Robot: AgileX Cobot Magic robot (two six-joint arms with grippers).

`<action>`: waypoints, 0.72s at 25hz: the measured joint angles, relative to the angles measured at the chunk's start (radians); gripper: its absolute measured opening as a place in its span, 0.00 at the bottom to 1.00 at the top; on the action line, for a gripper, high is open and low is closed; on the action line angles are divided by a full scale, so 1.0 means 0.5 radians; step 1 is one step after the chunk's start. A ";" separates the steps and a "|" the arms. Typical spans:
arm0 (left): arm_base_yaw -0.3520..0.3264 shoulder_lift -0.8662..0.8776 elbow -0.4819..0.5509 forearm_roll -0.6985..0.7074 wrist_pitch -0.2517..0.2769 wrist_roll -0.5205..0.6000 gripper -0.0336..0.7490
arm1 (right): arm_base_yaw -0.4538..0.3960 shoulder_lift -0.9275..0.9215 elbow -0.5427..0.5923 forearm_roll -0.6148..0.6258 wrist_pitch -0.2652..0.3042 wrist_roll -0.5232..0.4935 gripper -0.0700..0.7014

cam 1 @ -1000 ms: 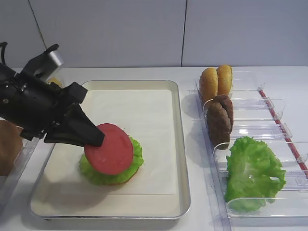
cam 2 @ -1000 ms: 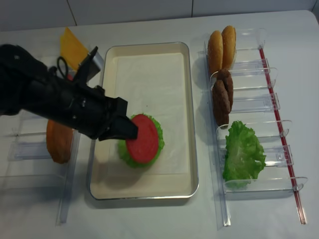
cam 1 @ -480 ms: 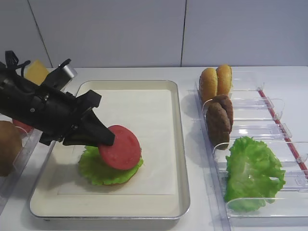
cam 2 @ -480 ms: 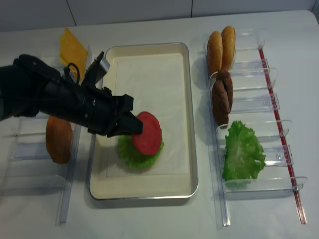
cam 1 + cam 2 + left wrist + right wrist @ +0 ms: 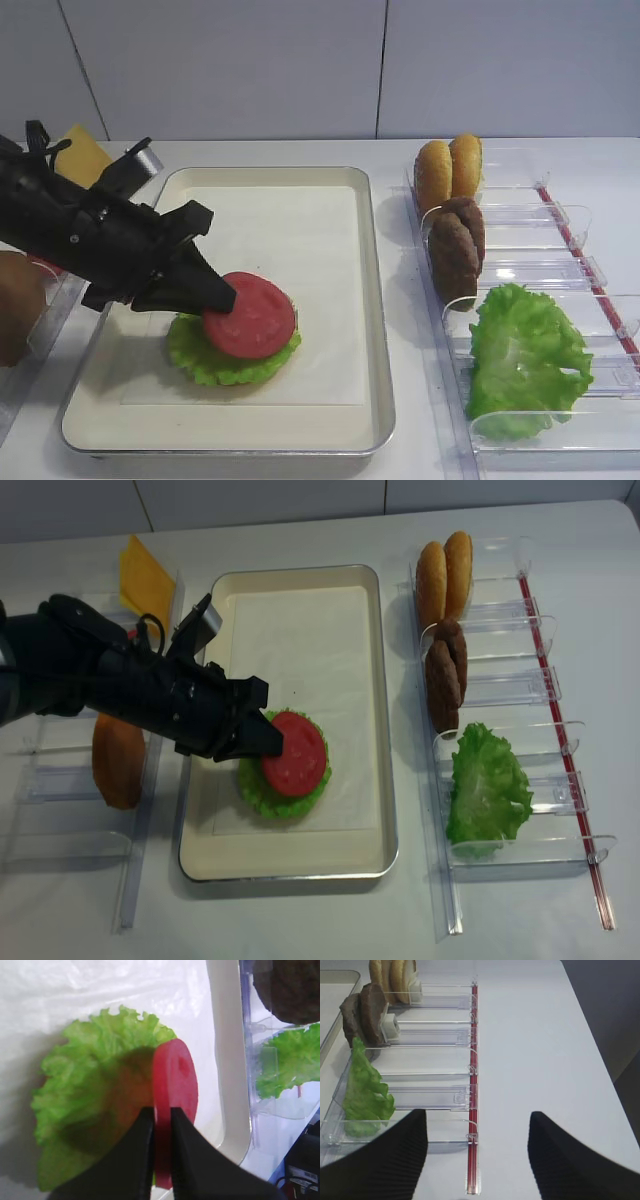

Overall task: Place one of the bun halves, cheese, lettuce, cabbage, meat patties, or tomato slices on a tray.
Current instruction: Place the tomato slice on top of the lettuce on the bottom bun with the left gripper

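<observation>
The tomato slice (image 5: pixel 249 315), pinched at its rim by the left gripper (image 5: pixel 208 296), sits tilted over the lettuce (image 5: pixel 232 355) on the tray (image 5: pixel 375 300). It looks light, stiff and thin, so an edge grip suits. The right gripper (image 5: pixel 476 1144) stands open, away from the tray.

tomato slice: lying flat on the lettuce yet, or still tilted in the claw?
Tilted. The left claw is shut on the tomato slice; the left wrist view sees it nearly edge-on above the lettuce.
</observation>
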 joint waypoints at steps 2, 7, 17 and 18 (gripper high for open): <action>0.000 0.000 0.000 0.008 -0.013 0.000 0.12 | 0.000 0.000 0.000 0.000 0.000 0.000 0.69; 0.000 0.001 0.000 0.016 -0.022 -0.034 0.13 | 0.000 0.000 0.000 0.000 0.000 0.000 0.69; 0.000 0.004 -0.099 0.259 -0.022 -0.269 0.40 | 0.000 0.000 0.000 0.000 0.001 0.000 0.69; 0.000 0.004 -0.121 0.314 -0.003 -0.310 0.40 | 0.000 0.000 0.000 0.000 0.001 0.000 0.69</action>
